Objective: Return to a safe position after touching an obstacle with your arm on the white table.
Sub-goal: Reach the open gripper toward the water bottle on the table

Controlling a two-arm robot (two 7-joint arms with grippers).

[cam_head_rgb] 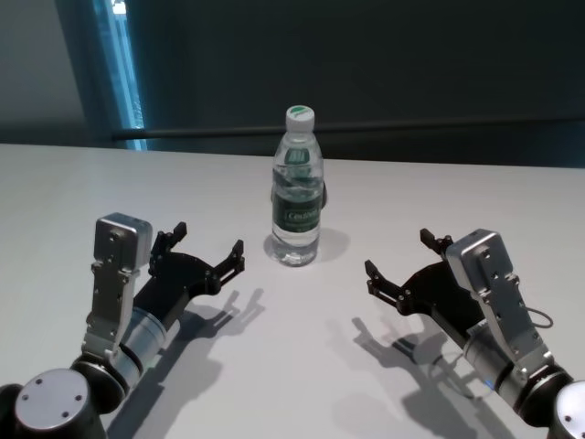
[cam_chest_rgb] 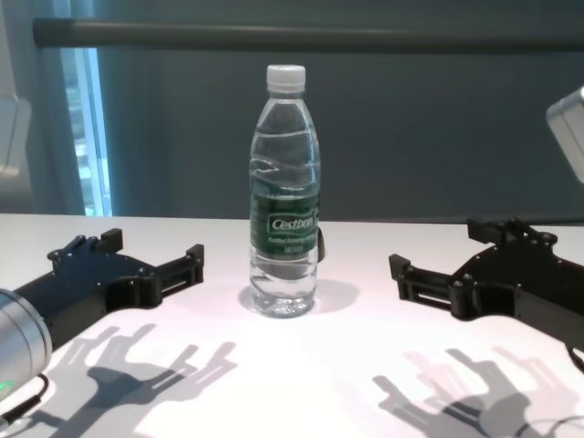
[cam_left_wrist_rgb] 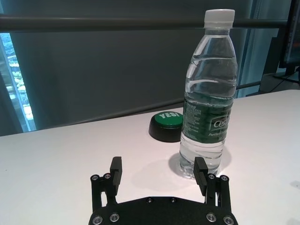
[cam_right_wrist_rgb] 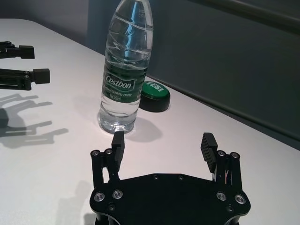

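The obstacle, a clear water bottle [cam_head_rgb: 297,192] with a white cap and a dark green label, stands upright near the middle of the white table [cam_head_rgb: 302,366]. My left gripper [cam_head_rgb: 210,240] is open and empty, low over the table, to the left of the bottle and apart from it. My right gripper [cam_head_rgb: 399,253] is open and empty, to the right of the bottle and also apart. In the left wrist view the bottle [cam_left_wrist_rgb: 208,108] stands just beyond one fingertip [cam_left_wrist_rgb: 200,168] of the left gripper [cam_left_wrist_rgb: 158,166]. In the right wrist view the bottle [cam_right_wrist_rgb: 126,70] is ahead of the right gripper [cam_right_wrist_rgb: 163,139].
A round black button with a green top [cam_left_wrist_rgb: 168,124] lies on the table just behind the bottle; it also shows in the right wrist view [cam_right_wrist_rgb: 154,93]. A dark wall and rail [cam_chest_rgb: 301,35] run behind the table's far edge.
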